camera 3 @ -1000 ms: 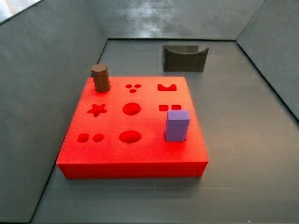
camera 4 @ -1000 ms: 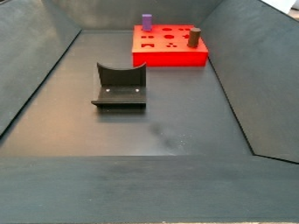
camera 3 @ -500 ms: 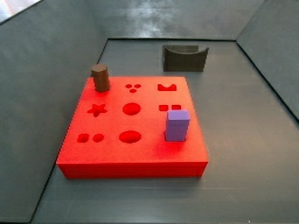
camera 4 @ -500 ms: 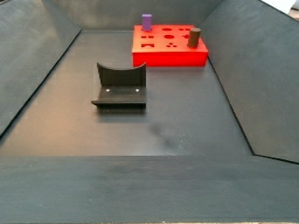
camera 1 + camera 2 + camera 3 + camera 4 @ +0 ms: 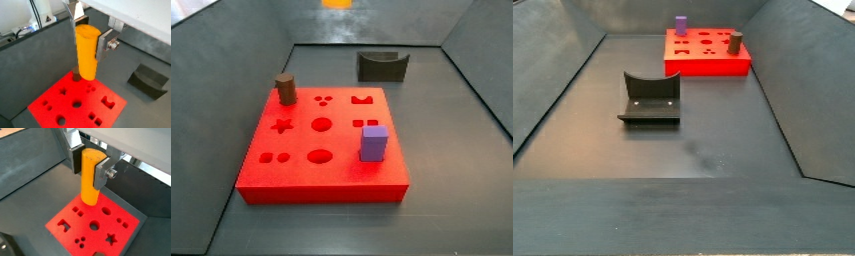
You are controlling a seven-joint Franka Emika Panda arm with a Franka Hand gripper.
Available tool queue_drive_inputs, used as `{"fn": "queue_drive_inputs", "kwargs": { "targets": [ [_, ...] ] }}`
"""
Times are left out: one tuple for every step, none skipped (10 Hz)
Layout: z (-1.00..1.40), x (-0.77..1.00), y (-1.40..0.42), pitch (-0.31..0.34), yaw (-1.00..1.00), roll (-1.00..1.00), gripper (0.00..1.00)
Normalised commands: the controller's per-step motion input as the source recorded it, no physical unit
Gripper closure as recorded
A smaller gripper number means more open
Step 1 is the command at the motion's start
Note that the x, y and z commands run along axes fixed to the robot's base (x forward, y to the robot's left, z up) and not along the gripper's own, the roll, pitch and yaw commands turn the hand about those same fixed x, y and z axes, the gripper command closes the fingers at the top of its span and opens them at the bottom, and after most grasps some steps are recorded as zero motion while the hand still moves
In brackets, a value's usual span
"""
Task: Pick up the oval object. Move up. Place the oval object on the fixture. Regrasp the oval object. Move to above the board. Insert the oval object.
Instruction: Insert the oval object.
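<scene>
The gripper [image 5: 89, 30] hangs high over the board [image 5: 53, 100], its two silver fingers closed on the top end of the oval object [image 5: 87, 52], a smooth yellow-orange peg that hangs upright, lower end free above the red surface; in a side view only a sliver of it [image 5: 337, 3] shows at the upper edge. The board, a flat red slab with star, round, oval and crown cutouts, lies directly below the gripper in both wrist views [image 5: 100, 223]. The fixture [image 5: 148, 82], a dark block with a curved notch, sits on the floor off to one side, apart from the board [image 5: 318, 150].
</scene>
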Motion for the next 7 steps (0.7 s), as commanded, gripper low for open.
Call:
{"fn": "queue_drive_inputs", "kwargs": {
  "targets": [
    [-0.68,-0.09,-0.49,-0.173,0.13,-0.08,1.0],
    [-0.71,-0.23,-0.74,-0.259,0.21,0.0,1.0],
    [-0.73,-0.28,-0.79,-0.259,0.16,0.05,1.0],
    [-0.77,-0.29,-0.82,-0.237,0.06,0.1,1.0],
    [-0.79,-0.22,-0.73,-0.221,0.02,0.09,1.0],
    [-0.83,-0.14,-0.53,-0.219,0.0,0.03,1.0],
    [-0.87,0.0,-0.25,-0.216,0.0,0.0,1.0]
  ]
}}
